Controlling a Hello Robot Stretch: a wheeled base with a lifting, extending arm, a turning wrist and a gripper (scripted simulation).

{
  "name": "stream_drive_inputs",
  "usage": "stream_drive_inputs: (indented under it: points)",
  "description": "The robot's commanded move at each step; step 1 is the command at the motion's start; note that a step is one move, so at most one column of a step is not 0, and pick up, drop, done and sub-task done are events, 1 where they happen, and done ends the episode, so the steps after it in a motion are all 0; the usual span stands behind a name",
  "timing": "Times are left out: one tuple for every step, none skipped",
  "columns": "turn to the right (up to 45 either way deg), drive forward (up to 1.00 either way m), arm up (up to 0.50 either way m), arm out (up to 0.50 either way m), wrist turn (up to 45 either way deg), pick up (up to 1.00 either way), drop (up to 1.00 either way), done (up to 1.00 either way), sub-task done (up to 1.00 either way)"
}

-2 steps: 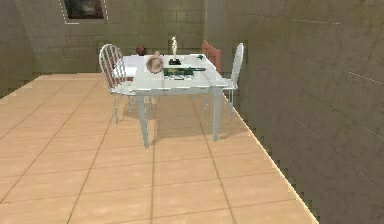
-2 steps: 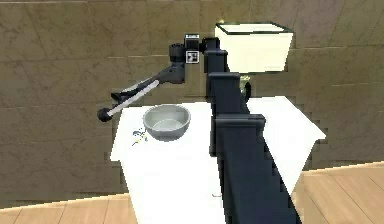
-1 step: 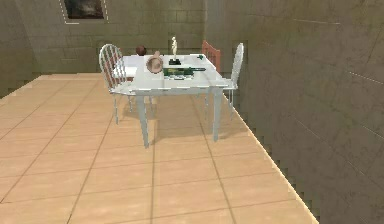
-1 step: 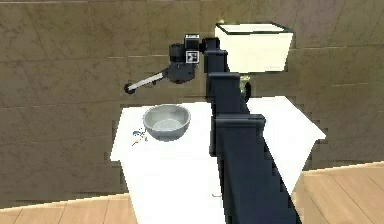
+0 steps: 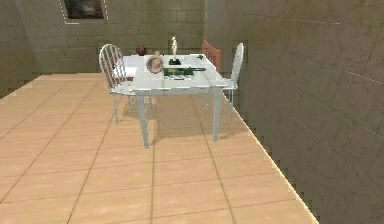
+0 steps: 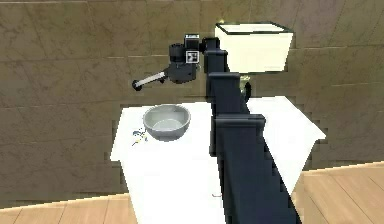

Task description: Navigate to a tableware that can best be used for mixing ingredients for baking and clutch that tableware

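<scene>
A grey metal bowl (image 6: 166, 121) stands on a small white table (image 6: 290, 140) in the arm side view, near the table's left part. My arm (image 6: 238, 130) reaches up across that table. The gripper (image 6: 145, 83) hangs above the bowl, its thin fingers pointing left with bare brown wall behind them; it holds nothing. In the forward view a round brownish bowl-like thing (image 5: 154, 64) lies on a white dining table (image 5: 170, 88) farther ahead.
A cream lampshade (image 6: 255, 48) stands at the back of the small table, and small dark bits (image 6: 138, 137) lie left of the bowl. White chairs (image 5: 113, 62) (image 5: 234, 66) flank the dining table, which carries a pale figurine (image 5: 173, 46) and a dark green thing (image 5: 182, 70). A wall (image 5: 320, 110) runs along the forward view's right; tan tiled floor (image 5: 70, 170) lies open.
</scene>
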Motion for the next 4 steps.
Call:
stream_drive_inputs:
  points:
    - [0.0, 0.00, -0.20, 0.00, 0.0, 0.00, 0.00, 0.00, 0.00]
    - [0.0, 0.00, 0.00, 0.00, 0.0, 1.00, 0.00, 0.00, 0.00]
    - [0.0, 0.00, 0.10, 0.00, 0.0, 0.00, 0.00, 0.00, 0.00]
    - [0.0, 0.00, 0.00, 0.00, 0.0, 0.00, 0.00, 1.00, 0.00]
